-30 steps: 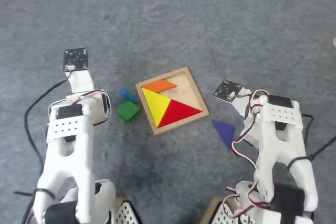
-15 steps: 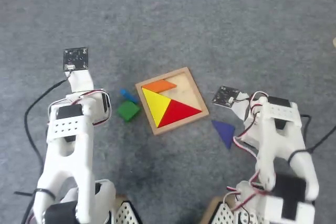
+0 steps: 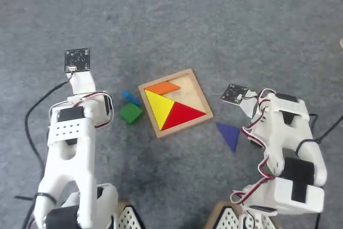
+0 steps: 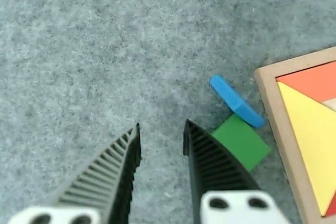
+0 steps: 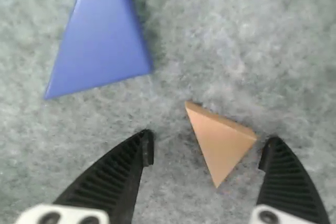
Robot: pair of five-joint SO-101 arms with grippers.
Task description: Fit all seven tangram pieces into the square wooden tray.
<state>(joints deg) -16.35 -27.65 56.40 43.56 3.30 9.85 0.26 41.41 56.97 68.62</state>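
The square wooden tray [image 3: 199,93] lies mid-table and holds an orange piece [image 3: 162,87], a yellow triangle [image 3: 159,107] and a red triangle [image 3: 183,113]. Just left of it lie a light blue piece [image 3: 130,97] and a green square [image 3: 131,113]. In the left wrist view my left gripper [image 4: 160,140] is open above bare carpet, short of the green square [image 4: 241,141] and the light blue piece [image 4: 236,102]. Right of the tray lies a dark blue triangle [image 3: 229,134]. My right gripper [image 5: 207,148] is open, and a small tan triangle [image 5: 220,140] lies between its fingers, beside the dark blue triangle [image 5: 97,40].
Grey carpet covers the table. The left arm [image 3: 69,132] stands left of the tray and the right arm [image 3: 281,132] right of it. The tray's edge [image 4: 270,108] runs close to the green square. Open carpet lies beyond the tray.
The right arm has shifted and turned a little beside the dark blue triangle. The left arm and all the pieces have kept still.
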